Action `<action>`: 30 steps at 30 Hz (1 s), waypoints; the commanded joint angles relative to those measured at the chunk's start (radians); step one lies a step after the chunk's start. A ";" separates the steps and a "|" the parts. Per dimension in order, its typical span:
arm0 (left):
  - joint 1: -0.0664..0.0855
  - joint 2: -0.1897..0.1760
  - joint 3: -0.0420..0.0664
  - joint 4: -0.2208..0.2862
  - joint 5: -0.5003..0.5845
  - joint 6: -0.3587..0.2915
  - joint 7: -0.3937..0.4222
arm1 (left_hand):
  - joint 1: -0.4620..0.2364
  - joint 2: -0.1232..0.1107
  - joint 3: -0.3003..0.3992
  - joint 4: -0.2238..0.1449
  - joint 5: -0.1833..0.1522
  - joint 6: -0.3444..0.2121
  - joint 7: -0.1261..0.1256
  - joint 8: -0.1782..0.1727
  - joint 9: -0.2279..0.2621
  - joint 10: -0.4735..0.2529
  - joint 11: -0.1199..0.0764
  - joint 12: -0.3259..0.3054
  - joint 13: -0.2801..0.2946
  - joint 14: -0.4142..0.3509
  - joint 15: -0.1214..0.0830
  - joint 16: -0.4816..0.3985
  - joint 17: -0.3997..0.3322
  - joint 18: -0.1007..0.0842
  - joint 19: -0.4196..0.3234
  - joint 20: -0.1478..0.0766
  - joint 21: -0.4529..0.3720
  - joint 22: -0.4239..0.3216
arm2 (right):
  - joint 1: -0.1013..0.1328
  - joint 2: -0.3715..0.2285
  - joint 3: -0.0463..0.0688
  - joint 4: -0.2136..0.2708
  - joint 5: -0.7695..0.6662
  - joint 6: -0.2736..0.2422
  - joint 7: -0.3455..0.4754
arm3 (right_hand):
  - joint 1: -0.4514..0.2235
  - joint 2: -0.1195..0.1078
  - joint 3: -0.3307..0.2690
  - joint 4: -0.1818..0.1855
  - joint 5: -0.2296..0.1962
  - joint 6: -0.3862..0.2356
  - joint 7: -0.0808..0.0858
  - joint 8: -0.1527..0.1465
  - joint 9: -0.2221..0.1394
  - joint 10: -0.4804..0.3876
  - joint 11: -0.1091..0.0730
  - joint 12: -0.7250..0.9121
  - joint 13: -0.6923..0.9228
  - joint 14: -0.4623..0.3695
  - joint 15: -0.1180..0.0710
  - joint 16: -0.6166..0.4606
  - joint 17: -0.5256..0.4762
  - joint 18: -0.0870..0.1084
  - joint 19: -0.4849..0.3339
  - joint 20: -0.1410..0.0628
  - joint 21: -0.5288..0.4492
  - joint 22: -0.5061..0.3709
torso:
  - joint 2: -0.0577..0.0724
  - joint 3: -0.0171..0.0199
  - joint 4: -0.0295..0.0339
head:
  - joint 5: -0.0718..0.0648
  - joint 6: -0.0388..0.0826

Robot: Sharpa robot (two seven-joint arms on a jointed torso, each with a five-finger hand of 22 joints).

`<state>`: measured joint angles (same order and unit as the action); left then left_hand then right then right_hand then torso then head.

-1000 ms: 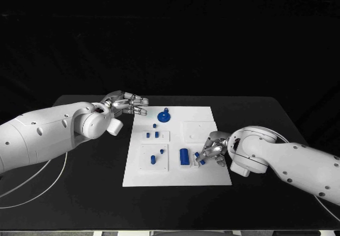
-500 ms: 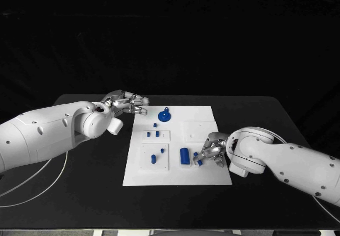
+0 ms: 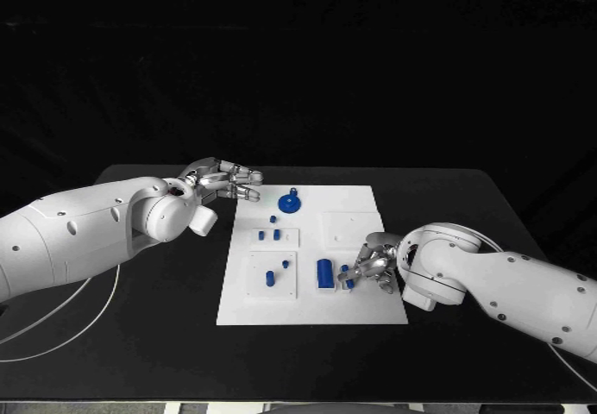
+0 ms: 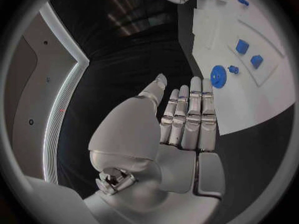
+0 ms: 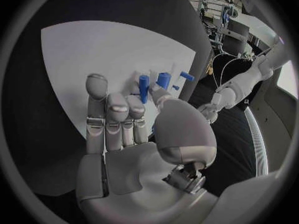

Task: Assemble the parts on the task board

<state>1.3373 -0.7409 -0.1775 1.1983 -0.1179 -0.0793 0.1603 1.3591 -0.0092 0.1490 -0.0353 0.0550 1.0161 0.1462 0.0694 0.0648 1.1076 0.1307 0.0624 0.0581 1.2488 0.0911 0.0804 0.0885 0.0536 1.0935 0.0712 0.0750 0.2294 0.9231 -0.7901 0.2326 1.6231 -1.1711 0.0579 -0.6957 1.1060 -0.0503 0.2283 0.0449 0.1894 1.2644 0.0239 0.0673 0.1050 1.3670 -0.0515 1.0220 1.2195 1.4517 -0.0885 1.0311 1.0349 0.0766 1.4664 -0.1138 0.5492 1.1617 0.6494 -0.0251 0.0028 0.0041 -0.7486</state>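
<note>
The white task board [image 3: 355, 302] lies mid-table with several blue parts on it: a round disc with a knob [image 3: 289, 204], small blocks [image 3: 269, 235] and a taller cylinder [image 3: 323, 273]. My right hand [image 3: 373, 261] is at the board's right edge on the near side. There it hovers above a blue peg [image 5: 143, 85], fingers curled and holding nothing, close to the cylinder [image 5: 164, 78]. My left hand [image 3: 227, 183] hovers at the board's far left corner, fingers straight and holding nothing, a short way from the disc [image 4: 219, 76].
Black table [image 3: 149, 310] surrounds the board on all sides. Several raised white plates [image 3: 346, 230] sit on the board, one toward the far right. A white cable [image 3: 50, 323] trails over the table's left side.
The right hand has edged slightly left over the board's edge. The left hand has hardly moved.
</note>
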 commanded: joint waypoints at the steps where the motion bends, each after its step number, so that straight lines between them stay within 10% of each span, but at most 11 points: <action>1: 0.001 0.001 0.001 0.002 -0.001 0.016 0.003 | -0.007 0.004 0.000 0.006 -0.003 -0.007 -0.001 0.001 0.001 -0.006 -0.002 0.006 0.001 -0.009 0.001 -0.004 0.002 -0.006 0.006 -0.001 0.003 -0.002 | -0.004 0.002 -0.004 -0.001 -0.003 0.020 -0.009 | -0.001 -0.014 -0.001 0.010 -0.011 -0.001 0.005 -0.004 -0.001 -0.004 0.003 0.001 0.001 0.000 -0.005 0.000 0.001 -0.014 0.043 -0.003 -0.003 0.000 | 0.000 0.0001 0.0000 | -0.001 -0.001; 9: 0.001 0.002 0.001 0.000 -0.001 0.019 0.000 | -0.007 0.004 0.000 0.006 -0.003 -0.007 -0.001 0.001 0.001 -0.006 -0.002 0.006 0.001 -0.009 0.001 -0.004 0.002 -0.006 0.006 -0.001 0.003 -0.002 | -0.004 0.002 -0.004 0.006 0.004 0.022 0.004 | 0.004 -0.053 -0.003 0.083 -0.057 0.002 0.007 -0.004 0.002 -0.003 0.005 0.001 0.001 0.000 -0.004 0.000 0.001 -0.013 0.043 -0.002 -0.003 0.000 | 0.000 -0.0001 0.0004 | 0.000 -0.004; 20: 0.001 0.001 0.001 -0.001 -0.001 0.020 -0.002 | -0.007 0.004 0.000 0.006 -0.003 -0.007 -0.001 0.001 0.001 -0.006 -0.002 0.006 0.001 -0.009 0.001 -0.004 0.002 -0.006 0.006 -0.001 0.003 -0.002 | -0.004 -0.006 -0.004 0.019 0.007 0.018 0.017 | 0.009 -0.037 -0.085 0.098 -0.045 0.000 0.009 -0.004 0.005 -0.004 0.006 0.000 -0.001 0.000 -0.004 -0.002 0.001 -0.011 0.043 -0.001 -0.006 -0.001 | 0.000 0.0004 0.0004 | 0.001 -0.007; 30: 0.001 0.002 0.000 -0.001 -0.001 0.021 -0.002 | -0.004 0.004 0.001 0.012 -0.003 -0.008 0.000 0.000 0.001 -0.007 -0.002 0.006 0.001 -0.010 0.001 -0.004 0.002 -0.006 0.007 0.000 0.003 -0.006 | -0.005 -0.010 -0.004 0.013 0.008 0.015 0.022 | 0.061 0.016 -0.022 0.013 -0.102 -0.003 0.005 -0.004 0.003 -0.003 0.003 0.002 0.001 0.000 -0.007 -0.003 0.001 -0.013 0.043 -0.003 -0.005 -0.001 | 0.000 0.0003 -0.0001 | 0.002 -0.007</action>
<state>1.3373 -0.7407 -0.1777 1.1961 -0.1179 -0.0726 0.1538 1.3592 -0.0092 0.1493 -0.0273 0.0550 1.0161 0.1462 0.0694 0.0645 1.1076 0.1306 0.0624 0.0581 1.2451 0.0947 0.0804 0.0897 0.0537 1.0934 0.0712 0.0750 0.2243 0.9215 -0.8005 0.2306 1.6366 -1.1684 0.0575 -0.6891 1.1664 -0.0336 0.2034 0.0549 0.0891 1.2642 0.0240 0.0667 0.1092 1.3669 -0.0515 1.0220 1.2193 1.4517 -0.0885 1.0311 1.0347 0.0766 1.4664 -0.1138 0.5493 1.1614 0.6491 -0.0248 0.0028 0.0057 -0.7560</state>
